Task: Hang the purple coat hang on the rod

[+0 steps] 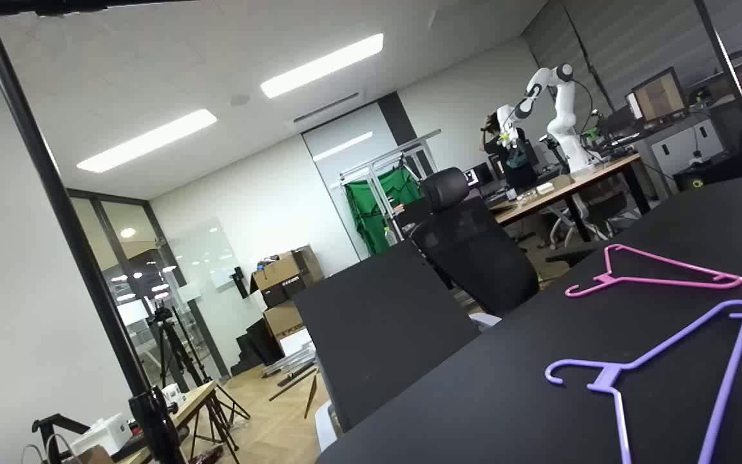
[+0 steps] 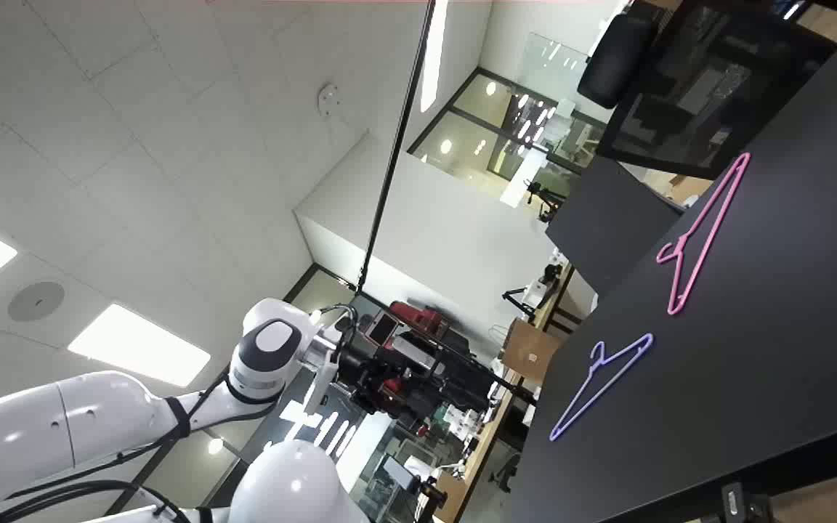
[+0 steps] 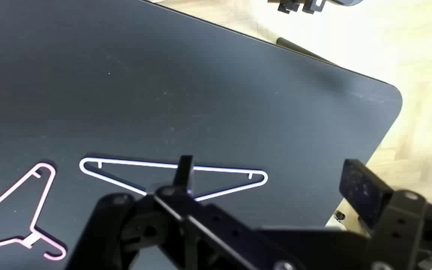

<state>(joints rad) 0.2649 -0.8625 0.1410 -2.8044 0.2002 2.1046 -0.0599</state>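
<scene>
The purple coat hang [image 1: 608, 375] lies flat on the black table. It also shows in an exterior view [image 2: 593, 369] and in the wrist view [image 3: 223, 170], where a gripper finger hides its hook. My gripper [image 3: 272, 180] is open and empty above the table, its left finger in front of the purple hanger. In an exterior view my dark gripper [image 2: 375, 378] blends into clutter, apart from the table. The rod [image 1: 87, 6] crosses the top left corner of an exterior view, on a black upright pole [image 1: 55, 174]. I cannot pick it out in the wrist view.
A pink hanger [image 1: 609, 279] lies beside the purple one on the black table [image 1: 448, 386]. A black pole [image 2: 397, 145] rises behind my arm. A black office chair [image 1: 474, 245] stands beyond the table. The table's rounded corner [image 3: 396, 93] shows in the wrist view.
</scene>
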